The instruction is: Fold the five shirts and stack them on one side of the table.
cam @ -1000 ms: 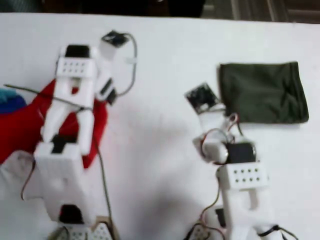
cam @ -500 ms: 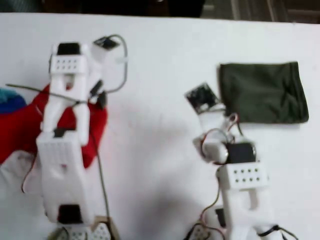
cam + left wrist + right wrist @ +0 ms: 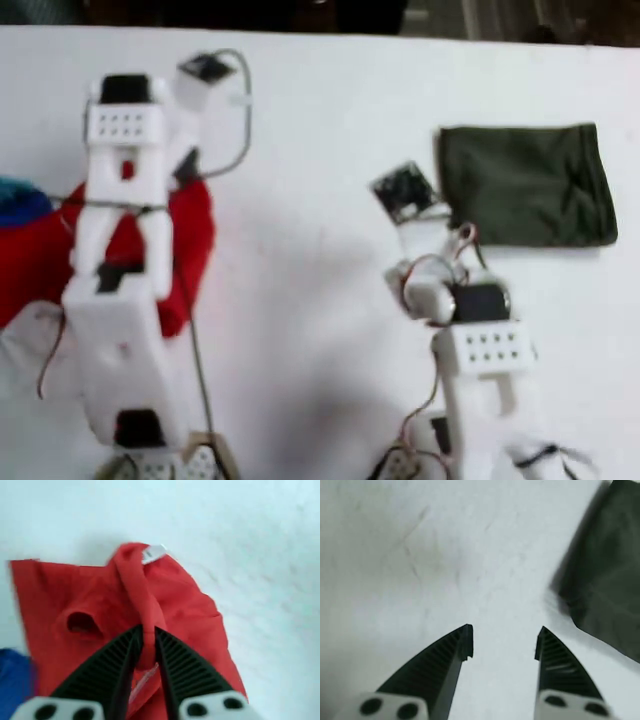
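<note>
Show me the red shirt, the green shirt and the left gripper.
red shirt point(image 3: 190, 610): left wrist view, flat cloth
green shirt point(image 3: 525, 185): high view, its middle
left gripper point(image 3: 147, 630): left wrist view, between fingertips

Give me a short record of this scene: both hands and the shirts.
left hand: shut on a pinched fold of the red shirt
right hand: open over bare table, beside the green shirt
red shirt: crumpled, not folded
green shirt: folded flat on the table
blue cloth: partly seen beside the red shirt
</note>
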